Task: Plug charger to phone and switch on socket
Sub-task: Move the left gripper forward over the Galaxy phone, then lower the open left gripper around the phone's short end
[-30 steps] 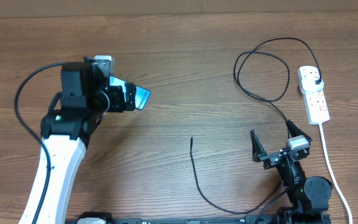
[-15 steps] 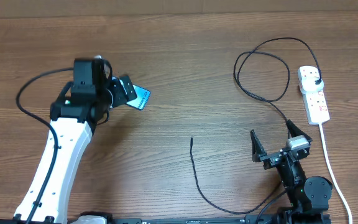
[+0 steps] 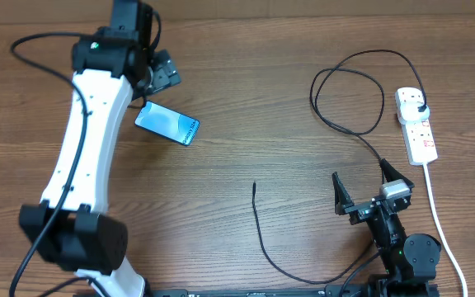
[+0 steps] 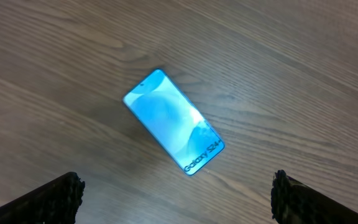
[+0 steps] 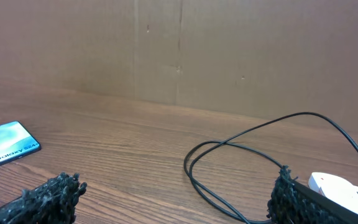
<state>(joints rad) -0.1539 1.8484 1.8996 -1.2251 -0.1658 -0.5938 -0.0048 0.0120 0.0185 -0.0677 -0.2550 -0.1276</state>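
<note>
Left gripper [image 3: 162,71] has pulled back off the phone [image 3: 166,124] — fingers spread; right gripper [image 3: 359,175] spread too.

Overhead is looking straight down; my left wrist is hovering above the phone [image 4: 173,122], my right glimpsing it sideways.
</note>
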